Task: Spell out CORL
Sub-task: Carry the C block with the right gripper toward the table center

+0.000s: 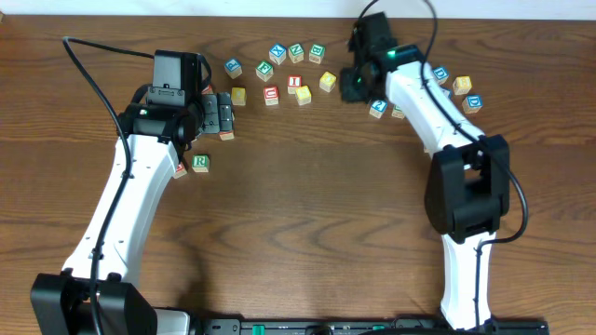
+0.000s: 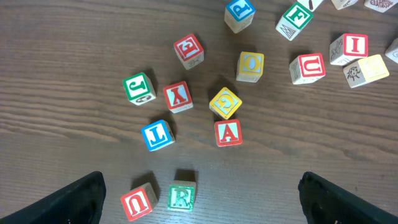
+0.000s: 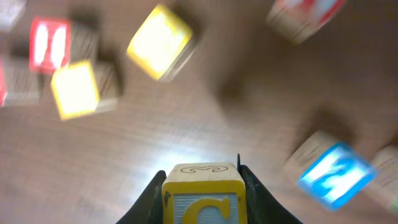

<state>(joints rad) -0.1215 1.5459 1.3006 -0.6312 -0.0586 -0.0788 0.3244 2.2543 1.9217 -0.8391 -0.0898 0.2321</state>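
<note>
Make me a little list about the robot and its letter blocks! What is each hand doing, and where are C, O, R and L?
right fingers: shut on the C cube
left fingers: open, holding nothing
C cube: yellow letter, held off the table
O cube: yellow, lying among the loose blocks
R cube: green letter, beside a red U cube
L cube: blue letter, lying on the table
</note>
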